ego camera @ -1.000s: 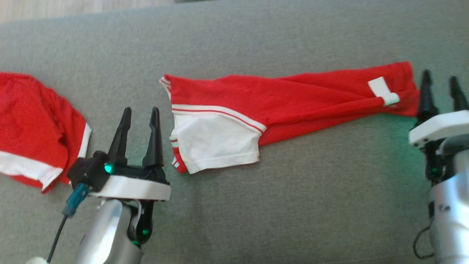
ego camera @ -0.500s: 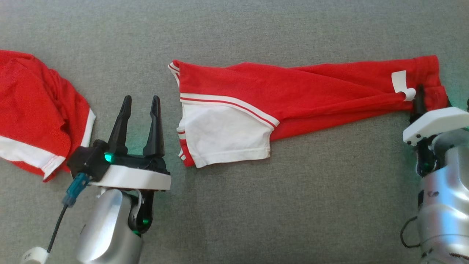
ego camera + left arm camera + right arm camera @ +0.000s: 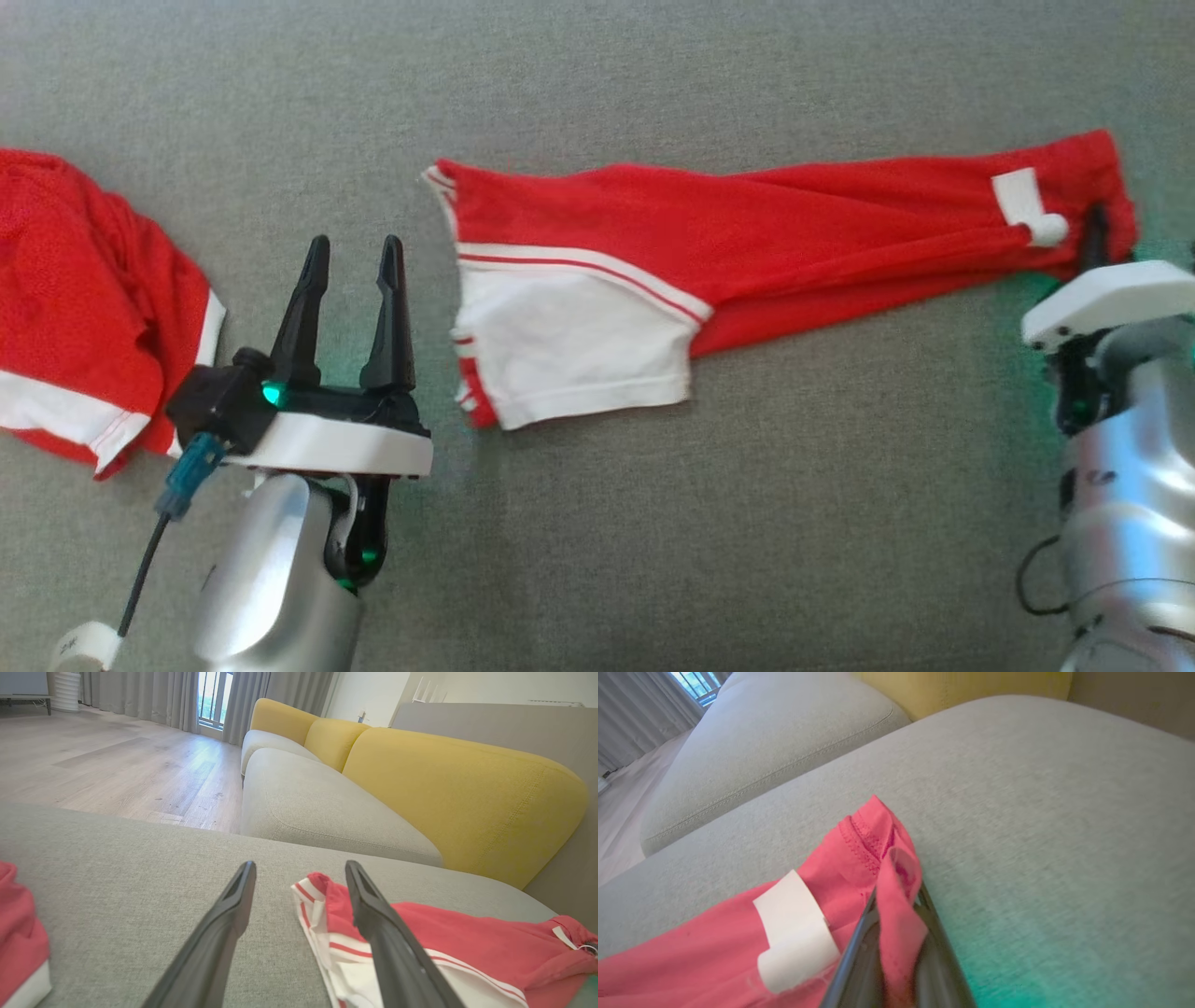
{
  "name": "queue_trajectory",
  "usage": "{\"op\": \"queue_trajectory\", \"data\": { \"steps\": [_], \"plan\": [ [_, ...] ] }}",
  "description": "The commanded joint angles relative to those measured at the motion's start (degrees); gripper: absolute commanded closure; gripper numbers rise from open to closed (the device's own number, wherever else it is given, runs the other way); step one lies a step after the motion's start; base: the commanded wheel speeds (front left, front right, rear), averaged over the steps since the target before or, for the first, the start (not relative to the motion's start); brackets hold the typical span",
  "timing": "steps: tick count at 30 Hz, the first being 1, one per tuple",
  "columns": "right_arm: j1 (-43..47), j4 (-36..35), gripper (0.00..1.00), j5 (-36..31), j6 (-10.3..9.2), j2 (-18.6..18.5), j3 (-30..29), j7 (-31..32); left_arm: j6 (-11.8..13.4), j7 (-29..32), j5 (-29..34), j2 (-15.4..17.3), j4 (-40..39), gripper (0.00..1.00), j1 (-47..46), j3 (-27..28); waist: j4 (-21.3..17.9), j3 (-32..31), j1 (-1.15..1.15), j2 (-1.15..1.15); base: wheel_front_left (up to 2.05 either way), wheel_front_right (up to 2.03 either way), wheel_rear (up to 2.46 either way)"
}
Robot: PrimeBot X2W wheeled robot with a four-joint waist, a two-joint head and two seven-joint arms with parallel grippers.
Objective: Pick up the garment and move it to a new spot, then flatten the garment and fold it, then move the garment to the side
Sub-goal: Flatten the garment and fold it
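Our right tool [image 3: 1095, 224] is clenched on the waistband corner of the red garment [image 3: 747, 224], which lies stretched from 9 to 3 o'clock across the grey cushion [image 3: 653, 523]. Our left tool [image 3: 356, 245] stands released, just at 9 o'clock of the garment's white panel and apart from it. A second garment [image 3: 84, 299] lies further toward 9.
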Motion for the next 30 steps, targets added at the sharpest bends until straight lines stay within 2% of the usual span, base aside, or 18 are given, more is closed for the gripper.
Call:
{"op": "queue_trajectory", "data": {
  "steps": [1, 8, 11, 14, 18, 22, 25, 29, 30],
  "plan": [
    [-0.17, -2.38, 1.00, -0.26, -0.05, -1.96, -0.01, -0.88, -0.30, -0.29, 0.41, 0.48, -1.59, 0.00, -0.88, 2.35, -0.18, -0.30, 0.00, 0.00, 0.00, 0.00, 0.00],
    [0.45, -4.23, 1.00, -3.01, -0.05, -7.19, -6.49, -2.12, -0.31, -0.29, -0.11, 0.45, -1.48, 0.00, -0.30, 2.18, -0.59, -1.58, 0.00, 0.00, 0.00, 0.00, 0.00],
    [0.00, -5.04, 1.00, -3.94, -0.05, -6.82, -8.19, -2.61, -0.31, -0.29, -0.35, 0.44, -1.30, 0.00, 0.05, 2.19, -0.82, -2.47, 0.00, 0.00, 0.00, 0.00, 0.00],
    [-0.46, -6.14, 1.00, -4.17, -0.05, -5.02, -7.25, -2.96, -0.31, -0.29, -0.56, 0.36, -1.16, 0.00, 0.53, 2.27, -1.05, -3.59, 0.00, 0.00, 0.00, 0.00, 0.00],
    [-0.57, -8.61, 1.00, -3.14, -0.05, -1.80, -2.96, -3.01, -0.31, -0.29, -0.90, 0.23, -1.01, 0.00, 1.37, 2.43, -1.25, -5.65, 0.00, 0.00, 0.00, 0.00, 0.00],
    [0.50, -11.76, 1.00, -0.23, -0.05, 0.22, 4.32, -2.12, -0.31, -0.29, -1.41, 0.04, -0.94, 0.00, 2.46, 2.75, -1.04, -7.87, 0.00, 0.00, 0.00, 0.00, 0.00],
    [2.14, -14.42, 1.00, 3.57, -0.05, 0.69, 10.60, -1.11, -0.31, -0.29, -1.83, -0.12, -0.85, 0.00, 3.41, 2.92, -0.59, -9.54, 0.00, 0.00, 0.00, 0.00, 0.00],
    [5.16, -16.73, 1.00, 12.49, -0.05, 0.75, 22.21, 0.06, -0.32, -0.29, -2.40, -0.34, -0.64, 0.00, 4.56, 2.87, 0.36, -11.44, 0.00, 0.00, 0.00, 0.00, 0.00],
    [5.16, -16.73, 1.00, 12.49, -0.05, 0.75, 22.21, 0.06, -0.32, -0.29, -2.40, -0.34, -0.64, 0.00, 4.56, 2.87, 0.36, -11.44, 0.00, 0.00, 0.00, 0.00, 0.00]
  ]
}}
